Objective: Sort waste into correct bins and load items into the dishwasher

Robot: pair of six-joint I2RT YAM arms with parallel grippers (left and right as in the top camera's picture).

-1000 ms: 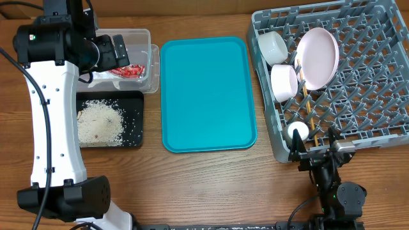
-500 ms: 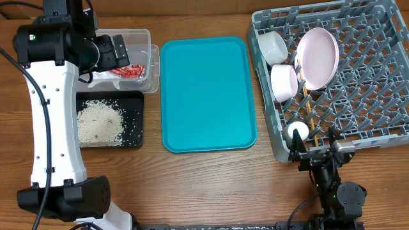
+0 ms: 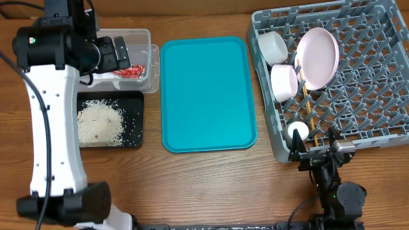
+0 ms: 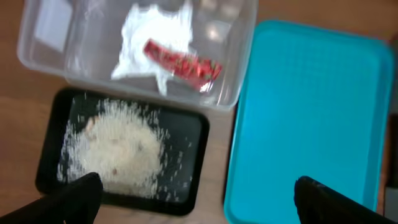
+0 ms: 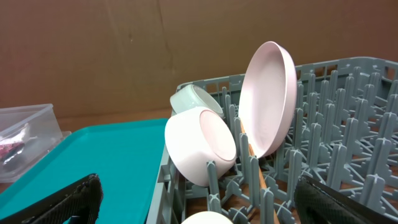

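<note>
The clear tub (image 3: 146,48) holds the red wrapper (image 3: 131,71) and the white napkin (image 4: 149,37). The black tray (image 3: 136,121) holds the rice scraps (image 3: 99,121). My left gripper (image 3: 121,54) hangs open and empty above the tub; in the left wrist view (image 4: 199,208) its fingers frame both bins. The grey dish rack (image 3: 370,96) holds a pink plate (image 3: 318,56), a grey-blue bowl (image 3: 273,46), a pale bowl (image 3: 284,82), chopsticks (image 3: 307,105) and a white cup (image 3: 297,132). My right gripper (image 3: 314,150) is open and empty at the rack's near edge.
The teal serving tray (image 3: 208,92) lies bare between the bins and the rack. The left arm's white links stand over the table's left edge. In the right wrist view the rack's upright pegs (image 5: 348,124) rise just ahead of the fingers.
The left arm's links have shifted slightly; its gripper stays over the clear tub. The right arm and all objects are unmoved.
</note>
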